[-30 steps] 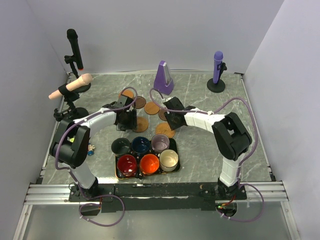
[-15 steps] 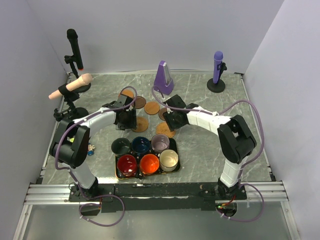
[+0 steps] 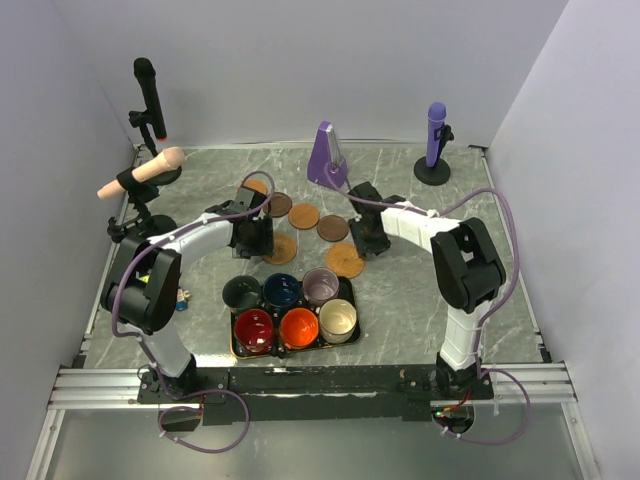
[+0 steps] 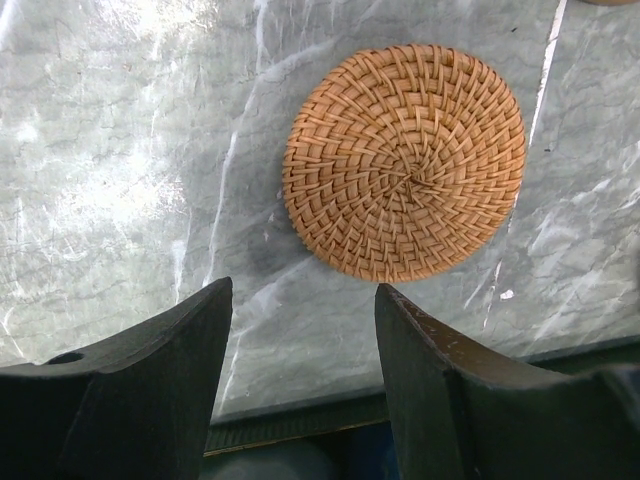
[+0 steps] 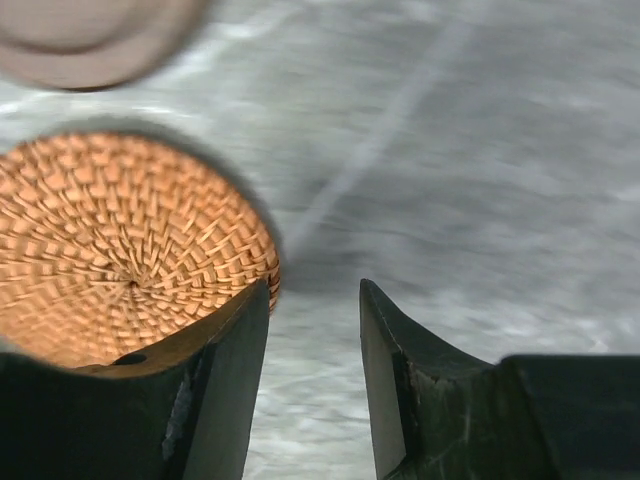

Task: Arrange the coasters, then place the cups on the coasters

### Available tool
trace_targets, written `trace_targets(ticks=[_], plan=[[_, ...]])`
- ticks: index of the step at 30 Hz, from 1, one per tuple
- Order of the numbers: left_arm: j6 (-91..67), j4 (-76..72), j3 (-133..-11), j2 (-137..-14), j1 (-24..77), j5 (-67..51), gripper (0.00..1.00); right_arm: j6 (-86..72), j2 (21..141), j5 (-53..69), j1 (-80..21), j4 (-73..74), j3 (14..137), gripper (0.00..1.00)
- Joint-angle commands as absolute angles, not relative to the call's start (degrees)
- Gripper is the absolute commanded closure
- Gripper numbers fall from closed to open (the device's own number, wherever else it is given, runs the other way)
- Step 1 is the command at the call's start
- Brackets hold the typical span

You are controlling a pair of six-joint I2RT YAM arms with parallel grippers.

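Six round coasters lie behind the tray: four in a slanting row (image 3: 258, 187), (image 3: 280, 204), (image 3: 303, 216), (image 3: 333, 228), and two nearer ones (image 3: 282, 248), (image 3: 345, 260). My left gripper (image 3: 255, 240) hangs open just left of the near-left coaster (image 4: 404, 162), with bare table between its fingers (image 4: 305, 290). My right gripper (image 3: 366, 238) is open just right of the near-right coaster (image 5: 120, 250), and its left finger overlaps the coaster's edge in the wrist view (image 5: 313, 288). Six cups stand in the black tray (image 3: 347, 287): green-grey (image 3: 241, 293), navy (image 3: 282, 290), lilac (image 3: 321, 285), red (image 3: 254, 330), orange (image 3: 298, 327), cream (image 3: 338, 320).
A purple metronome (image 3: 325, 155) stands behind the coasters. At the back right is a purple microphone on a stand (image 3: 435, 140). Along the left edge are a black microphone (image 3: 148, 95) and a peach one (image 3: 145, 172). Grey walls close in the table on three sides.
My right gripper has swung to the right, off the coasters it covered. The near-right coaster now lies a little further right. My left gripper has stayed still.
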State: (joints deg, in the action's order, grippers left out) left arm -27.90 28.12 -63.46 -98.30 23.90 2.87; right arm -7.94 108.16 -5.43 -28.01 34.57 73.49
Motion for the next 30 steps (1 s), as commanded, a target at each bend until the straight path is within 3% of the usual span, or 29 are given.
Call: trace_targets(ticks=[1, 22, 30], plan=[[-27.4, 27.2, -65.6, -98.2, 23.6, 3.5, 0.36, -8.8, 108.5, -11.1, -24.6, 39.5, 74.6, 0.52], [-24.4, 23.4, -72.3, -107.6, 19.9, -0.8, 0.32, -8.2, 99.9, -23.1, -14.4, 40.9, 67.5, 0.54], [-23.7, 19.9, -70.0, -109.5, 20.6, -5.9, 0.44, -7.9, 99.0, -21.1, -14.4, 40.7, 70.2, 0.54]])
